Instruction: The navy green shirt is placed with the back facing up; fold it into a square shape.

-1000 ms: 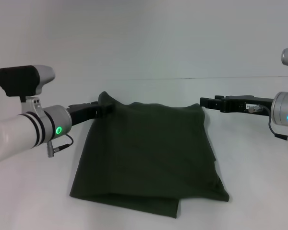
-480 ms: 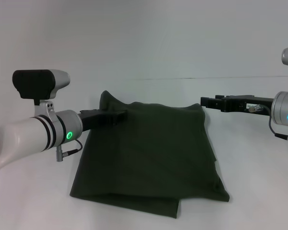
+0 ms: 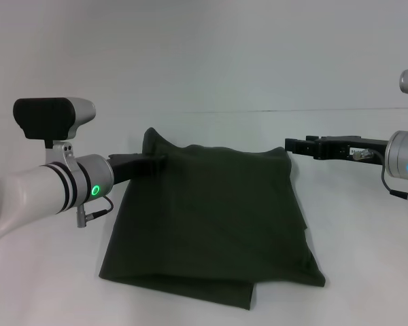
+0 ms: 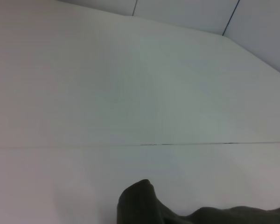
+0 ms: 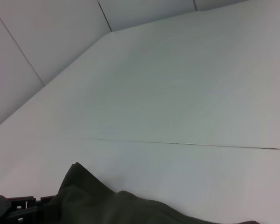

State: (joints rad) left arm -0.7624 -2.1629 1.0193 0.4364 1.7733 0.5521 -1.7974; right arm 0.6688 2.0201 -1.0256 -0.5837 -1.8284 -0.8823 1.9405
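left hand (image 3: pixel 161 161) grip: unclear | right hand (image 3: pixel 290 145) grip: unclear

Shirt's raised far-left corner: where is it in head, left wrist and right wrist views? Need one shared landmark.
Head view: the navy green shirt peaks at its far-left corner, just beyond the left gripper.
Left wrist view: the corner is the dark hump at the lower edge, centre.
Right wrist view: the corner is the dark peak low on the left side.
Shared landmark: the thin dark seam line across the white surface behind.
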